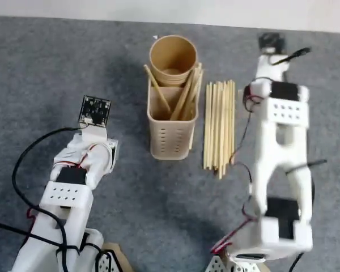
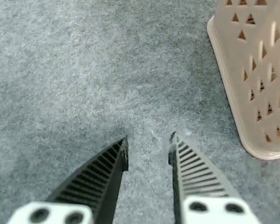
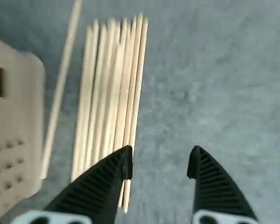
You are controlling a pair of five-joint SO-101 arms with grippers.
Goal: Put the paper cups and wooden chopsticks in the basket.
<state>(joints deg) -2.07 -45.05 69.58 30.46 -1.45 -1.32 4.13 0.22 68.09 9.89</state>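
You see the basket (image 1: pixel 170 136) standing upright on the grey desk (image 1: pixel 51 62), and I place all other things from it. A paper cup (image 1: pixel 173 55) stands inside the basket at its far end. Its open mouth is up and its rim is well above the rim of the basket. Beside the cup, also inside the basket, there are the leaning chopsticks (image 1: pixel 184 96). They are a few wooden sticks, tilted and crossing each other, and their tips come out over the rim.

The loose chopsticks (image 1: pixel 219 127) lie flat on the desk just beside the basket, on the side of the right arm. They lie together in one row, parallel to the long wall of the basket, and they do not touch it. In the right wrist view a single stick (image 3: pixel 60 93) runs between this row and the basket. I cannot tell if it lies on the desk or leans out of the basket.

Your right gripper (image 3: pixel 161 161) is above the far end of the loose chopsticks. Its fingers are spread and hold nothing. One fingertip is over the outer edge of the row, and the other is over bare desk, farther from the basket.

Your left gripper (image 2: pixel 149 144) is on the opposite side of the basket, near a bottom corner of it but apart from it. Its fingers are spread too, with only grey desk between them.
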